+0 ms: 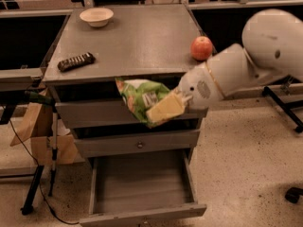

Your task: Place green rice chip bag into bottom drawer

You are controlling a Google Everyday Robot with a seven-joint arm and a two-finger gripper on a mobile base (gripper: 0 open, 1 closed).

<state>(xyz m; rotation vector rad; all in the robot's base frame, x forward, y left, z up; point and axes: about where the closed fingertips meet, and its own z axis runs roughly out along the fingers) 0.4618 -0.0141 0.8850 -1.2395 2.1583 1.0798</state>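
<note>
- Speckled floor [246, 164] runs around a grey metal desk [142, 37] in the camera view; on its top sit a pale bowl [96, 16], a dark bar [75, 61] and an apple [201, 48].
- At the foot of the desk the bottom drawer [142, 186] is pulled well out, its tray open to above.
- The tool [165, 109] reaches in from the right, level with the top drawer front, and is clamped on the green rice chip bag [142, 98] at the bag's lower right corner.
- The bag hangs in the air in front of the desk – off the top, above the open tray, not yet inside it.
- The step in hand looks like the descent. It calls for keeping the bag out in front of the middle drawer [137, 143] so the crumpled foil does not catch on its face or knob.
- Best to bring the bag low over the middle of the tray before letting go – dropped from this height, light foil could flutter and land on the drawer's rim or the floor.
</note>
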